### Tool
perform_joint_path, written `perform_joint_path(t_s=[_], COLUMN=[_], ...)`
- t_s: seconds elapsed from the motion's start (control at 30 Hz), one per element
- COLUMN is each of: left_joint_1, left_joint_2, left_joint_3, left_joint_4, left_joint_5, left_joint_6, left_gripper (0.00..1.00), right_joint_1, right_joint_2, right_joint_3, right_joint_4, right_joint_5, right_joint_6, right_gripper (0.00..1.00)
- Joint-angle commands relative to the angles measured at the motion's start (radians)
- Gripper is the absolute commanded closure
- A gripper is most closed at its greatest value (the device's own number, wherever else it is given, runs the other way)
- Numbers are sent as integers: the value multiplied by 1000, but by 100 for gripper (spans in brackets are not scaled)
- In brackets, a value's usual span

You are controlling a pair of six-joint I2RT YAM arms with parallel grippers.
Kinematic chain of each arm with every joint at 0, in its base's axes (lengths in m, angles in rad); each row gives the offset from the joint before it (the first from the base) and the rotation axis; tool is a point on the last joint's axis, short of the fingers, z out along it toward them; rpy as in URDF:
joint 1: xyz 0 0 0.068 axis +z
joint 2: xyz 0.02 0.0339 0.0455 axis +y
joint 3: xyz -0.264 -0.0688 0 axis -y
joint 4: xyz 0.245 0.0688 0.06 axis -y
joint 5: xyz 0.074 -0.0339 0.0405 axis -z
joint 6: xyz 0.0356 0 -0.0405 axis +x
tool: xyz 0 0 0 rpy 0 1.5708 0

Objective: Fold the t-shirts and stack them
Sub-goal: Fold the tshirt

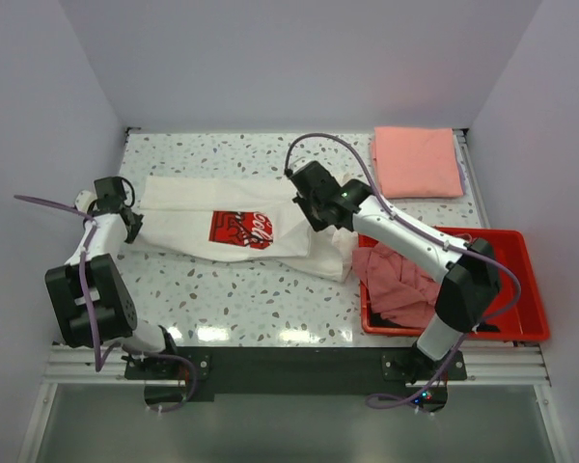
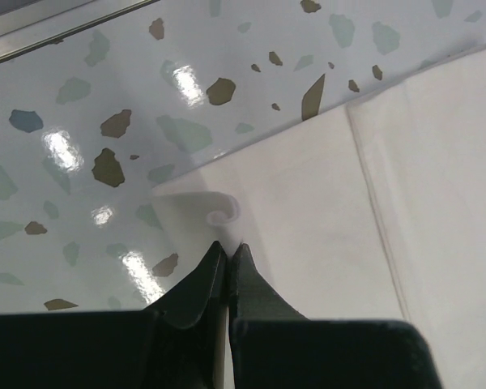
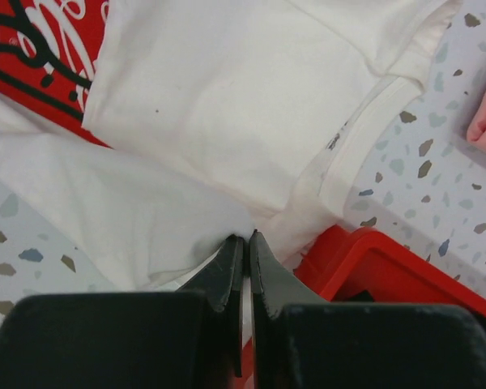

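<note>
The left arm (image 1: 85,253) reaches toward eleven o'clock and the right arm (image 1: 415,239) likewise. The left gripper (image 2: 228,246) and right gripper (image 3: 241,238) each have their jaws pressed together, pinching the white shirt (image 1: 188,207).

Black-white arms (image 1: 405,233), purple cables (image 1: 328,143); left tool (image 2: 228,248), right tool (image 3: 242,238) black wedges.

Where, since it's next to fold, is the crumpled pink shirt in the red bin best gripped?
Probably a raised fold near the middle of the dusty-pink shirt, coming straight down: it lies bunched, no flat edge showing, and the walls of the red bin block a sideways approach. The right end effector is nearest but shut on the white shirt.
</note>
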Motion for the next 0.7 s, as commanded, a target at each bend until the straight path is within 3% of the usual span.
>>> perform_joint_path(t_s=[0.0,0.67], left_joint_1=[-9,-61], left_joint_2=[24,308], left_joint_3=[78,371], left_joint_4=[8,-58], left_joint_5=[-42,-47], left_joint_6=[18,75], left_gripper=[100,100], right_joint_1=[-36,-178], right_joint_2=[32,304], right_joint_3=[94,416], right_joint_4=[-7,-110], right_joint_5=[27,-29], right_joint_6=[-52,-192], right_gripper=[100,100])
